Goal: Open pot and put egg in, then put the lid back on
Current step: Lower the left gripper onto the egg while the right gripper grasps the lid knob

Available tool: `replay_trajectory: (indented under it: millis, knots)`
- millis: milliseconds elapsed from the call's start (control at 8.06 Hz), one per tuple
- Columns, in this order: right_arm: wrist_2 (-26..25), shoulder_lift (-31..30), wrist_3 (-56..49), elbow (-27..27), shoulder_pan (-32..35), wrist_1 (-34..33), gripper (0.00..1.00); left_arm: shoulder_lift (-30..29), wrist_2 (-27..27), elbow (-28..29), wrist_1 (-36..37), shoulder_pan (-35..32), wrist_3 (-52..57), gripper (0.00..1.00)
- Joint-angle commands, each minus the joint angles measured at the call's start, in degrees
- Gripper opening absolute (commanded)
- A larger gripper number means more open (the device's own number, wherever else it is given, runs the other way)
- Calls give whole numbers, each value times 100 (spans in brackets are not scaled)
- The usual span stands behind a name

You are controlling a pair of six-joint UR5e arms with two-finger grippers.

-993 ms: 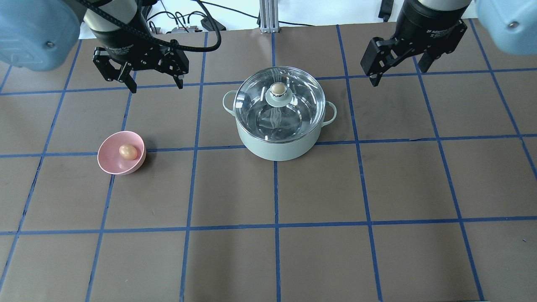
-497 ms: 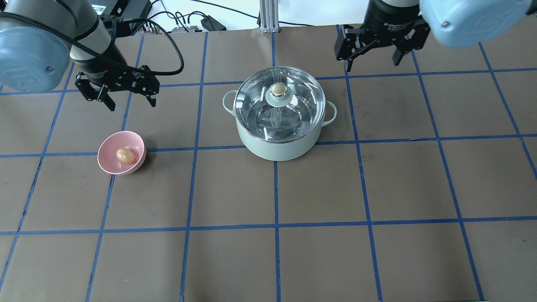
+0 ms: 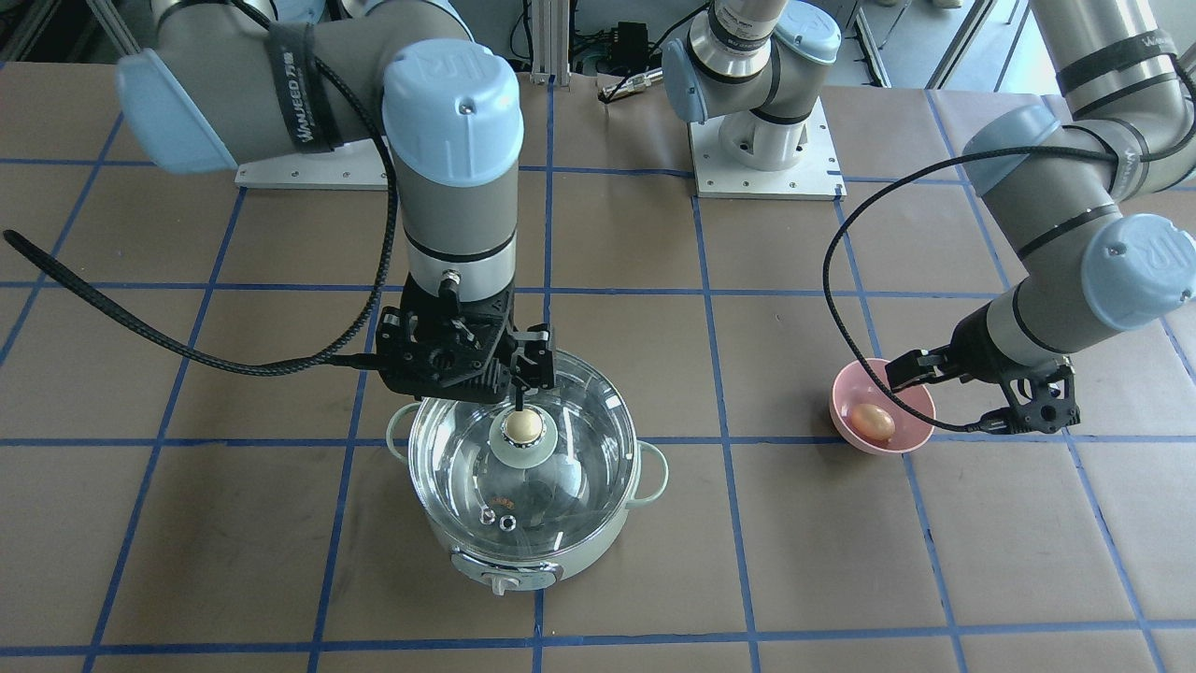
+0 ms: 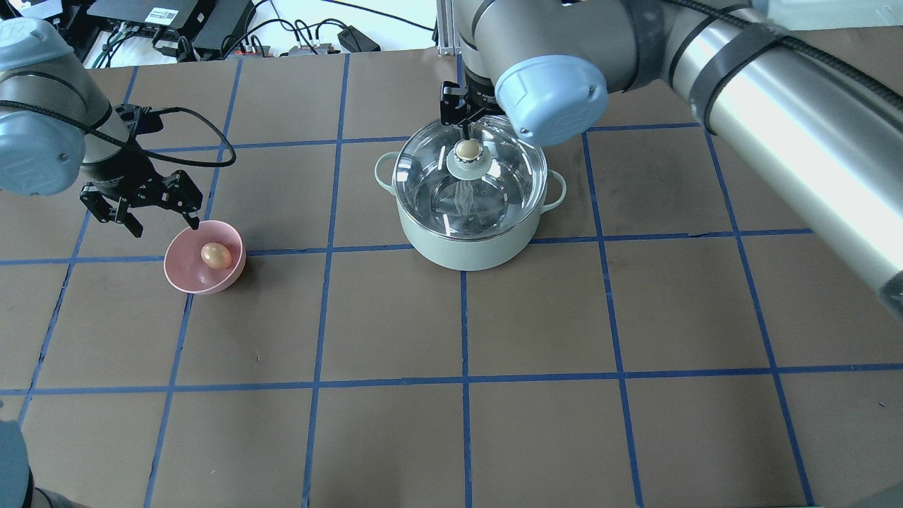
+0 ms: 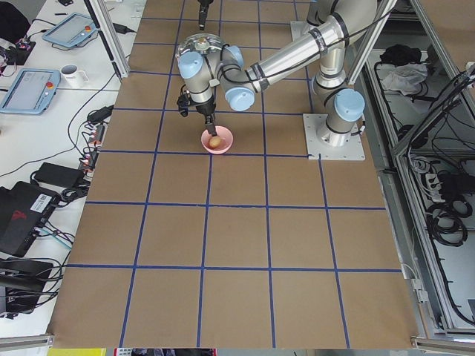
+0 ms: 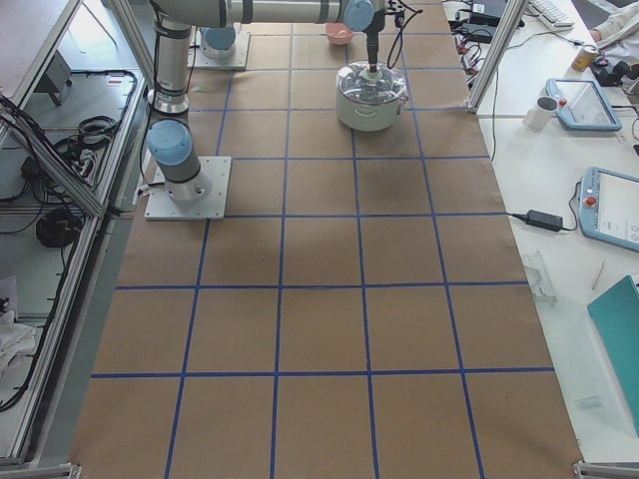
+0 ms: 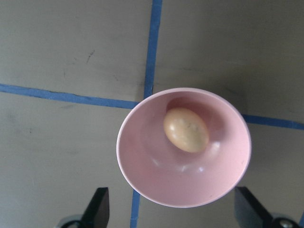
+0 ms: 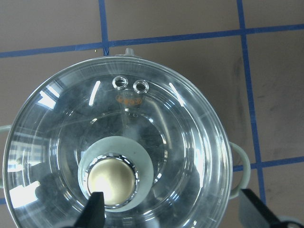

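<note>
Right wrist-mounted view: I see the right gripper (image 8: 175, 211) spread wide with nothing in it, above the lid (image 8: 190, 137), which is seated on the pot (image 4: 462, 250). One fingertip (image 8: 94, 211) overlaps the beige knob (image 8: 111, 180); I cannot tell whether they touch. This view resolves the two steam holes (image 8: 130, 85) and a small orange print beside them, too fine to read.

The left wrist-mounted view looks straight down on the egg (image 7: 186, 129), lying in the pink bowl (image 7: 156, 180). The overhead view places the left gripper (image 4: 166, 228) at the bowl's far rim, its fingers parted and holding nothing. The bowl stands well apart from the pot, toward the robot's left.

The front-facing view alone shows the pot's control knob (image 3: 505, 585), on the side facing away from the robot. It also shows "UR" marks on the blue joint caps (image 3: 451, 79) and white lettering on a black strap (image 3: 299, 89) round the right arm; I read it as "WANJEED", without certainty.

The table (image 4: 395, 437) is covered in brown sheet, divided into squares by blue tape. The two side views show aluminium framing, white benches with teach pendants (image 6: 579, 105), a mug (image 5: 70, 73) and loose cables (image 5: 52, 182).
</note>
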Motion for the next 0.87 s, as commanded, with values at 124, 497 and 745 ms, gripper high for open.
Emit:
replay_trajectory:
  millis: [124,497,745]
  knots:
    - [-155,475,866,-4,241,-508,100,-466,-64,-116,347,160,126,92]
    - [-85,545,1227,-4,241,-527,100,-659,-125,-195,628,125,21,92]
    - [-41,589,1297,-4,241,-527,98,-712,-178,-388,864,64,-206,89]
